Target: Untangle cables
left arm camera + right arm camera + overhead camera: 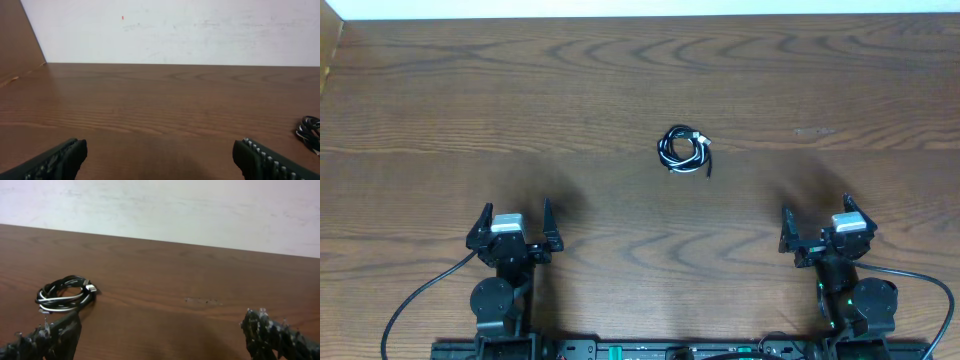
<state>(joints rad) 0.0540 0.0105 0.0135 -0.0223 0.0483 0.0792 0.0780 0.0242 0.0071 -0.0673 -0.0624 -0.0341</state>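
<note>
Overhead, the dark brown wood-grain desk (620, 80) carries two thin flexible cables (684, 150), one black and one white. They are wound together into one small coil a little right of centre in the upper half of the frame, and a short black end pokes out at the coil's lower right. The left end effector (516, 210) sits at the lower left and the right end effector (817, 208) at the lower right. Both have their fingers spread wide with nothing between them, and both are well apart from the coil. In the left wrist view, the left end effector (160, 150) shows only as two ridged black fingertips (55, 160) in the bottom corners, gaping over bare desk. The cables (310, 131) are cut off by the right edge of the frame, and a white wall (200, 30) fills the top. In the right wrist view, the right end effector (160, 327) is likewise wide apart and holds nothing. The coil lies on the desk at the left of the frame, just above the left finger (55, 337), with a small silvery plug end at its right side.
</note>
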